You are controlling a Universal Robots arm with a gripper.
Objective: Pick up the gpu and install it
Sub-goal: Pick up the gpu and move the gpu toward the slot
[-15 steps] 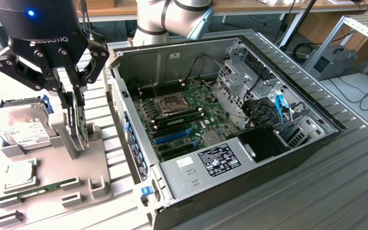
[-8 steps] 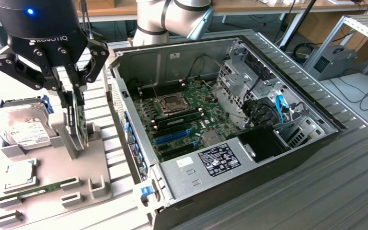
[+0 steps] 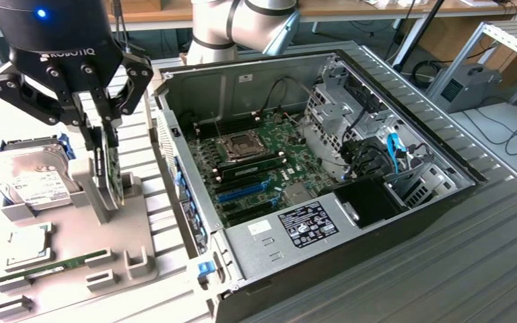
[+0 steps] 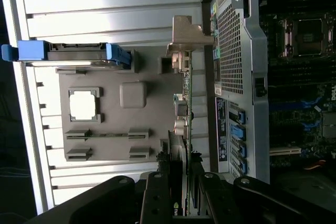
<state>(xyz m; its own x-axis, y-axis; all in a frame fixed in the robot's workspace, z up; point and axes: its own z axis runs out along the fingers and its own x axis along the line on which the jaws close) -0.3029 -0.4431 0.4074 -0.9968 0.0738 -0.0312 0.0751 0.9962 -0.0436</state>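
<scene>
The gpu (image 3: 112, 168) stands on edge in a slot of the grey holder (image 3: 137, 235), its lower edge seated in the slot and its metal bracket end pointing toward the arm's base. In the wrist view the gpu (image 4: 187, 108) is seen edge-on, thin and green, with the dark cooler bulging from one face. The gripper (image 3: 103, 138) comes down over its top edge, and the jaws look pinched on the card, one on each face; from the wrist, the gripper (image 4: 181, 179) has the cooler sandwiched between them.

On the same holder, the silver hard drive (image 3: 29, 182) sits just beside the card, and the processor (image 3: 29, 245) and the narrow memory stick (image 3: 56, 264) lie nearer the exterior view's bottom edge. To the exterior view's right, on the slatted worktop (image 3: 474, 269), the computer case (image 3: 420, 202) lies open, its motherboard (image 3: 258, 158) exposed and the blue expansion slot (image 3: 240, 192) bare.

By my reading, the grasp is made but the card is not lifted out; the carry and the seating in the case are left.
</scene>
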